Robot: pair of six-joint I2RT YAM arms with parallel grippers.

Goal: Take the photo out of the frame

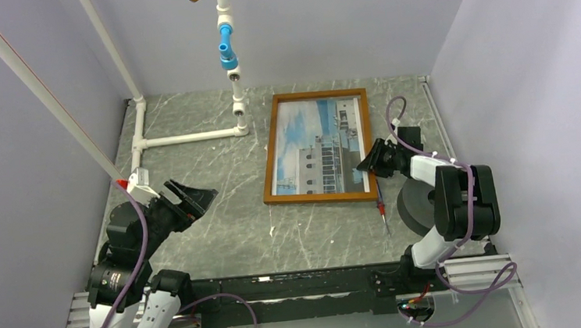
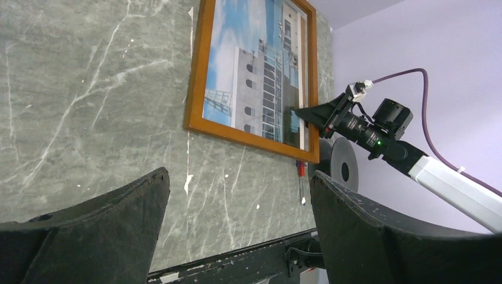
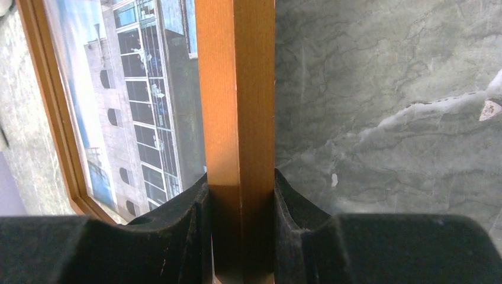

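One photo (image 1: 319, 148) of a white building under blue sky sits inside the reddish-brown frame (image 1: 320, 198), which lies on the grey marbled table (image 1: 230, 231), right of centre. The right gripper (image 1: 369, 163) pinches the frame's right rail toward its near corner, with one finger on the inner side at the print's edge and the other on the outer side. The left gripper (image 1: 194, 196) hangs well apart at the near left, fingers spread wide and grasping nothing. A red-handled tool (image 1: 382, 208) lies just beside the frame's near right corner. A white pipe structure (image 1: 191, 137) stands at the far left.
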